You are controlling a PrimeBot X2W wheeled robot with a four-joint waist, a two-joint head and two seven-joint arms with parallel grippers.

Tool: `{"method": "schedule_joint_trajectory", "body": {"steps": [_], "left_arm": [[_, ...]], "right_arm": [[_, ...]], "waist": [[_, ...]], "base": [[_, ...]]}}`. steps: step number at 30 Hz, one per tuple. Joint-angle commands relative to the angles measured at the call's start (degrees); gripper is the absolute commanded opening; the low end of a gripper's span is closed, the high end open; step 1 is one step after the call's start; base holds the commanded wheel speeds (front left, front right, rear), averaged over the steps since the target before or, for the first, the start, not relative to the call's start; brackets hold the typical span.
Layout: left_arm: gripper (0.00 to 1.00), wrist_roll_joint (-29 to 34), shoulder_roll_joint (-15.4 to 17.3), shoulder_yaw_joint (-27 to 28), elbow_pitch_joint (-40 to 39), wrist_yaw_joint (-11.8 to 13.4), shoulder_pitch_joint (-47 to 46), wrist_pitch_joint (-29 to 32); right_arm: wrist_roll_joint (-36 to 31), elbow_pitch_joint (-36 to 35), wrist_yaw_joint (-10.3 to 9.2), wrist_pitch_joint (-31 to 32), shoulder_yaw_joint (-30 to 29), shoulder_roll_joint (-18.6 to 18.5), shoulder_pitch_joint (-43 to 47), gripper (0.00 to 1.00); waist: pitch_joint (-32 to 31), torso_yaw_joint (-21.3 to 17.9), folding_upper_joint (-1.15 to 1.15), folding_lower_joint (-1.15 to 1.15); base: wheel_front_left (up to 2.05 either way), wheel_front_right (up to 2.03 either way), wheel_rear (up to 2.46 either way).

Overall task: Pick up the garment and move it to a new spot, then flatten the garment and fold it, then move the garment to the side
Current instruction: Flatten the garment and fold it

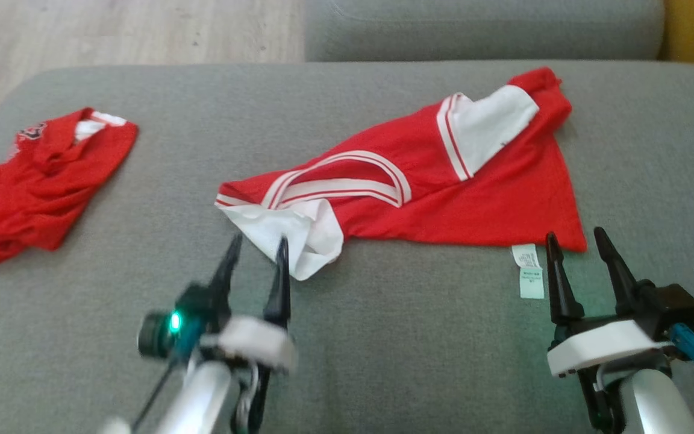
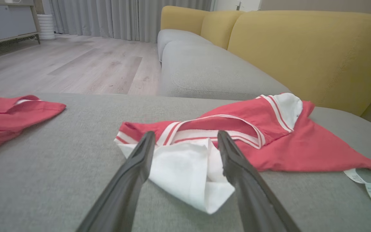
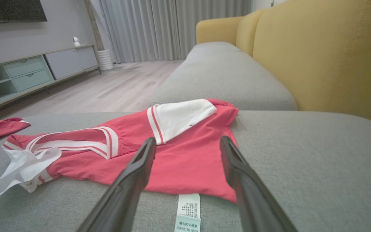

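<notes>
Squared up to the red garment (image 1: 443, 181) from the near side, and by the look of it for a two-point pickup: left gripper (image 1: 261, 238) aimed at the white sleeve (image 1: 299, 238) at one end, right gripper (image 1: 575, 232) poised at the hem corner just beside the care label (image 1: 531, 274) at the other. Both spread fully wide, nothing caught between the fingers (contact with the cloth hard to call, and the left one blurred in the head view). Lying rumpled and doubled over itself in the middle of the grey sofa cushion (image 1: 383, 349), collar stripes up, other sleeve (image 1: 491, 129) flipped back at the far end. Looks like the opening pick, then, with the flattening and folding not yet done. Well apart on the left, a second red garment (image 1: 40, 181) in a heap. Soft woven seat under it all, so expect drag and bunching. Beyond that: yellow backrest (image 2: 301, 48), pale wooden floor (image 2: 76, 64), grey curtains (image 3: 156, 29), low cabinet (image 3: 27, 71).
</notes>
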Motion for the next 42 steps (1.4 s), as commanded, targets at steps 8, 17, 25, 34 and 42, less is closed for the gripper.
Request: {"method": "schedule_joint_trajectory", "body": {"steps": [8, 17, 25, 34, 42], "left_arm": [[1.0, -3.32, -0.23, -0.16, 7.75, 2.38, -12.61, 2.98], [1.0, -9.9, -0.27, -3.76, 17.6, 9.47, -19.15, 4.68], [0.0, -14.95, -0.27, -6.78, 19.56, 11.34, -20.4, 2.14], [0.0, -17.29, -0.28, -8.63, 15.68, 11.53, -19.99, -4.28], [0.0, -16.32, 2.77, -5.53, 4.73, 12.57, -9.8, -6.27]], "right_arm": [[-0.15, -3.0, -0.04, 0.58, 3.05, -0.26, -4.09, 1.0], [-0.01, -1.92, -0.04, -0.17, 3.65, -0.26, -5.88, 1.0], [0.02, -1.21, -0.04, -0.88, 3.17, -0.26, -6.19, 1.0], [-0.45, -0.95, -0.04, -1.28, 1.25, -0.26, -5.6, 1.0], [-0.95, -1.36, -0.04, -0.93, -0.54, -0.26, -4.05, 1.0]], "waist": [[4.57, -4.85, 0.0, 0.0], [7.31, -8.13, 0.0, 0.0], [7.51, -7.9, 0.0, 0.0], [6.4, -4.31, 0.0, 0.0], [4.02, 0.33, 0.0, 0.0]], "base": [[0.0, 0.0, 0.0], [0.0, 0.0, 0.0], [0.0, 0.0, 0.0], [0.0, 0.0, 0.0], [0.0, 0.0, 0.0]]}}
